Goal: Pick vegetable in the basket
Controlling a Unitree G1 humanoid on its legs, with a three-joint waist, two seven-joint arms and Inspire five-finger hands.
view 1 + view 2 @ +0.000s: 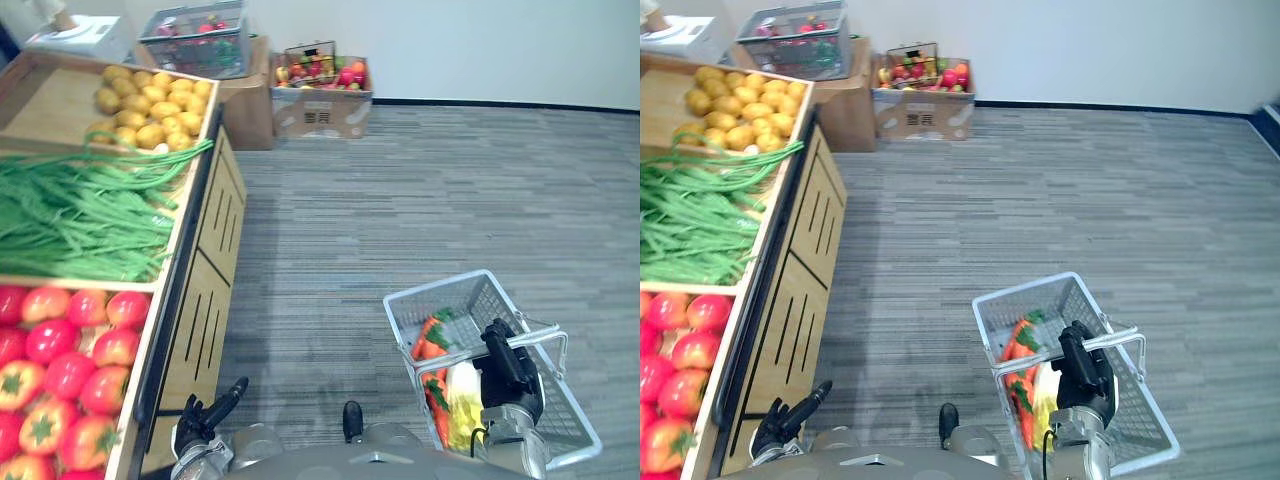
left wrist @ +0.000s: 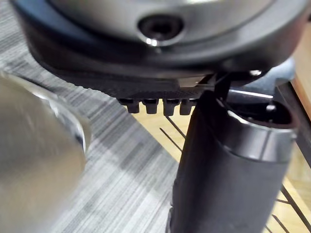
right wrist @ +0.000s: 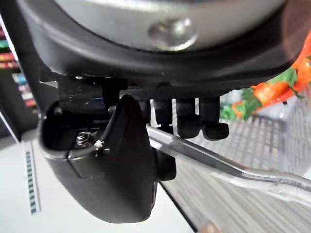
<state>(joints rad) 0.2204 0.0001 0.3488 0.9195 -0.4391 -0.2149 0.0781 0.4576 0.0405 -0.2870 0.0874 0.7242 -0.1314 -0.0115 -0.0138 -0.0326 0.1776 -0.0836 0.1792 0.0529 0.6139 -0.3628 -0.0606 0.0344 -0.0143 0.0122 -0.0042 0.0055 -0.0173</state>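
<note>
A white wire basket (image 1: 455, 300) hangs at my lower right above the carpet. Orange carrots with green tops (image 1: 428, 345) and a pale leafy vegetable (image 1: 463, 395) lie inside it. My right hand (image 1: 510, 375) is shut on the basket's metal handle (image 3: 233, 170), its fingers (image 3: 201, 121) hooked over the bar. Down by the front of the wooden stand (image 1: 200, 300), my left hand (image 1: 205, 415) is open and holds nothing. On the stand lie red tomatoes (image 1: 60, 370), green beans (image 1: 80, 215) and potatoes (image 1: 150, 110).
The stand runs along my left side. Against the far wall stand cardboard boxes, one with mixed fruit (image 1: 320, 95) and one bearing a grey wire basket (image 1: 195, 40). Grey carpet (image 1: 400, 200) stretches between the stand and the wall.
</note>
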